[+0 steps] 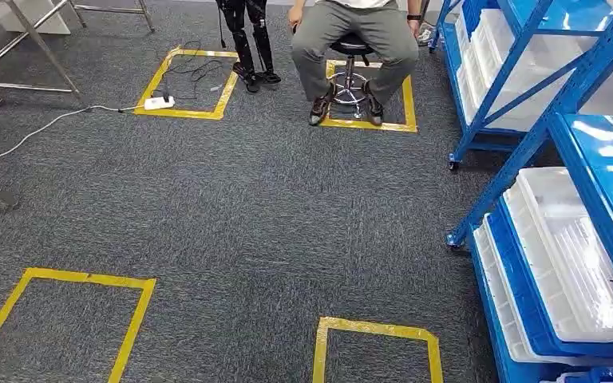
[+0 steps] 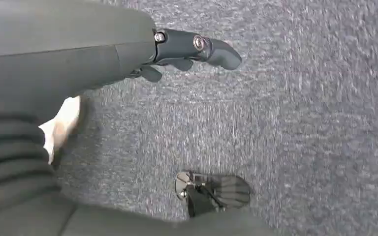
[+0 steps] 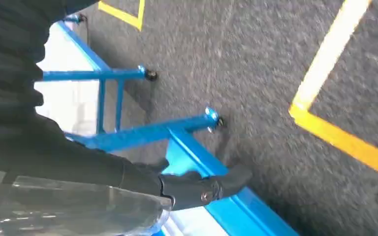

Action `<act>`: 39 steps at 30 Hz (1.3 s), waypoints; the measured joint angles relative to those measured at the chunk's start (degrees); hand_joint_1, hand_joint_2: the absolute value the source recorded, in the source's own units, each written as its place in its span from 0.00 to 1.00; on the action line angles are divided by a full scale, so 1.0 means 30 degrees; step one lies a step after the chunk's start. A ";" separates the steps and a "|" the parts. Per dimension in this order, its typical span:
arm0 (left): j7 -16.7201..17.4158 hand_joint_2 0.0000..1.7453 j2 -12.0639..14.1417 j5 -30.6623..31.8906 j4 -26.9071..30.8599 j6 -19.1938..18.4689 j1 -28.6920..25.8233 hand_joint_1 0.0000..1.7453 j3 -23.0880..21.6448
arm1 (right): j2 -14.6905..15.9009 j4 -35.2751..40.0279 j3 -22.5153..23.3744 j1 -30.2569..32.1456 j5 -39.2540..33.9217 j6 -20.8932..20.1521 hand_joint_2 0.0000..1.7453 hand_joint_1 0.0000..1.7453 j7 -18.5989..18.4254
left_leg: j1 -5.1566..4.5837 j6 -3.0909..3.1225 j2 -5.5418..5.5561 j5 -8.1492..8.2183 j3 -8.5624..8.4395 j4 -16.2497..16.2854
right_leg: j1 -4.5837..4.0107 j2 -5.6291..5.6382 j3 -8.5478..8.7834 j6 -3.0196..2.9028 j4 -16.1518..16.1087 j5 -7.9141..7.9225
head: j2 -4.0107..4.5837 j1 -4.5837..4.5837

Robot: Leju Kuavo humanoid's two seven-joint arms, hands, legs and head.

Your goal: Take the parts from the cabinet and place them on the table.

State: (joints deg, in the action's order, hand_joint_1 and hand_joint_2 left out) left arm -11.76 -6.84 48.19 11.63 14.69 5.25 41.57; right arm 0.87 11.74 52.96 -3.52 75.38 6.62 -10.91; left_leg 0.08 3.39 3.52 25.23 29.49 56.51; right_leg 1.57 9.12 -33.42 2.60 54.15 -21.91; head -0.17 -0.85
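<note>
Two hands: your right hand (image 3: 142,177) is empty, its fingers extended. Your left hand (image 2: 142,54) hangs over the carpet with the thumb out. A white scrap (image 2: 61,123) shows under it, and you cannot tell whether it is gripped.
Task thing: no part is in the right hand yet, just beside the blue rack (image 1: 607,152) and above its foot.
Done: no part is out of the cabinet yet.
Left: nothing is set down yet. You face open floor, and the taking, the carry and the placing are yet to come.
Rack edge: the shelf lip and the white trays (image 1: 567,255) jut in on your right, and the right hand is close to the lower rail. Swing it clear before you turn.
Open room: the carpet (image 1: 271,215) ahead and to your left is wide.
Floor hazards: a cable (image 1: 40,132) trails at the far left. A seated person (image 1: 355,36) on a stool (image 1: 351,84) is straight ahead, well apart.
Metal frame: legs (image 1: 40,44) stand at the far left. Whether this is the table you cannot tell.
</note>
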 joint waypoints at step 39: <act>0.0211 1.00 -0.0204 0.0342 0.0000 0.0095 0.0210 0.00 -0.0226 | 0.0117 0.0000 0.0044 -0.0016 -0.0073 -0.0007 1.00 0.00 0.0007 | 0.0017 -0.0560 -0.2462 0.0047 0.0678 -0.0165 | -0.0266 -0.2990 -0.1917 -0.0233 0.4408 -0.1812 | 0.0000 0.0284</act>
State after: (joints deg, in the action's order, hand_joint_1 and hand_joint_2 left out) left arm -11.13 -7.45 49.22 11.63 14.97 5.88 40.89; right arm 1.22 11.74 53.09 -3.57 75.17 6.60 -10.88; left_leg 0.13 1.71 -3.86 25.37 31.52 56.02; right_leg 0.77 0.15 -39.17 1.90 67.38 -27.35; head -0.18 0.00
